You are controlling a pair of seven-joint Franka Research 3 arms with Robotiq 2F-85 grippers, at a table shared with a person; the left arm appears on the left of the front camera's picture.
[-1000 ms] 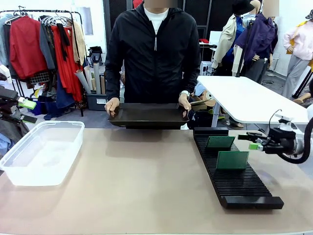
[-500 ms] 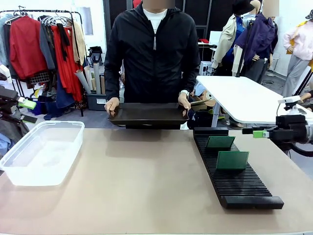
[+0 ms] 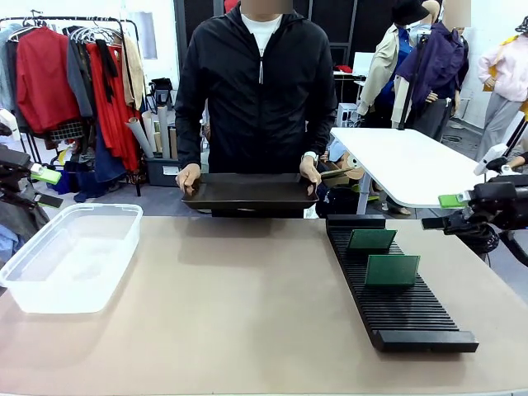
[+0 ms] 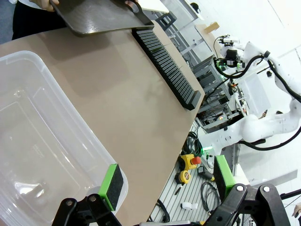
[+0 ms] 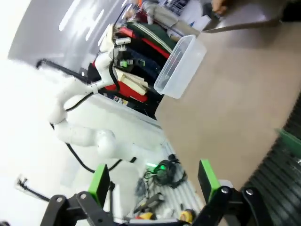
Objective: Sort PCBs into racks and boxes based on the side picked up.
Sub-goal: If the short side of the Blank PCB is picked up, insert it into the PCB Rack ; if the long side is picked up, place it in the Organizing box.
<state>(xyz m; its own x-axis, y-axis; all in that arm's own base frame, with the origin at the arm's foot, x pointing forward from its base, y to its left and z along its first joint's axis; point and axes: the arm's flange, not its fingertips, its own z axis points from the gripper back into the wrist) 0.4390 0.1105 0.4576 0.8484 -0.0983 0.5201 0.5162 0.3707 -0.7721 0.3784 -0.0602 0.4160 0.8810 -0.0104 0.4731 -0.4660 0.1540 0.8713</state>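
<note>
front view: two pcbs stand upright in the rack at 3 o'clock on the desk; thin, stiff, likely light, best pinched by an edge. box at 9 o'clock. left wrist view: left claw spread, empty. right wrist view: right claw spread, empty.

Beyond my surface, at its far edge: a person in a black jacket holding a flat dark-brown tray level. Behind, toward the far left corner, a clothes rail hung with garments; toward the far right, a white table.
</note>
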